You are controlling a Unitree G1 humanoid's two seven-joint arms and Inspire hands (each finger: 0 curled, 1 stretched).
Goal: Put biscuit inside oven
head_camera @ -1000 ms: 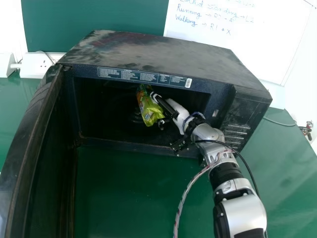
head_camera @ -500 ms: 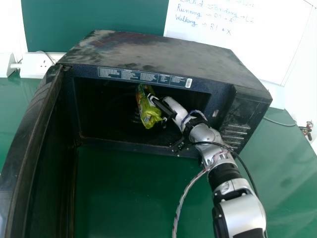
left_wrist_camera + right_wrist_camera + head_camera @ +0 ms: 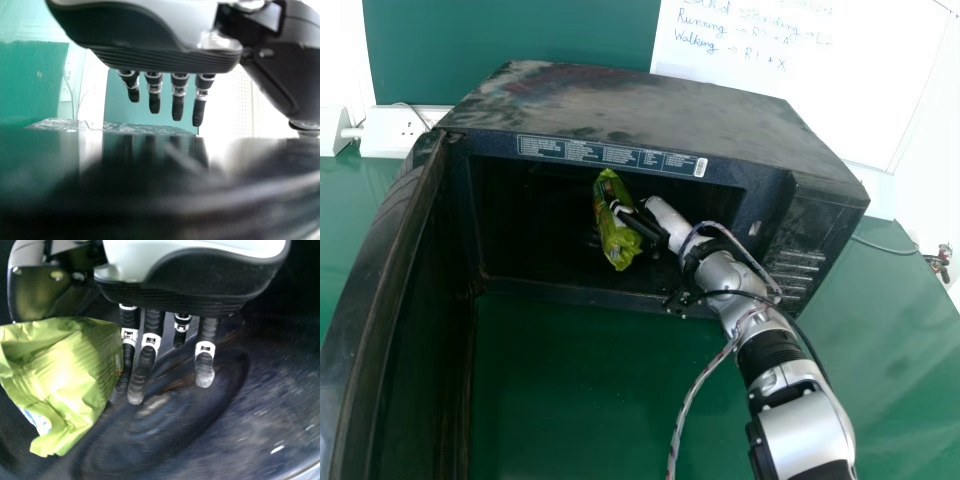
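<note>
Left hand [image 3: 177, 95], its fingers nearly straight, above a dark glossy surface in the left wrist view; right arm [image 3: 802, 430], entering from the lower right; oven door [image 3: 380, 300], swung wide on the left, well apart from the arm; green table [image 3: 580, 380], stretching between those two.

Oven [image 3: 650, 105], front open; the right arm's wrist crossed the lower lip nearer the opening's right edge, contact with the lip untold; right hand [image 3: 668, 222], inside the cavity [image 3: 520, 225], thumb and fingers closed about the biscuit packet [image 3: 621, 257]; the green packet was tilted, inside the opening, with a wide gap to the cavity's left wall and a narrower one to the upper edge; whiteboard [image 3: 820, 95], behind the oven.
</note>
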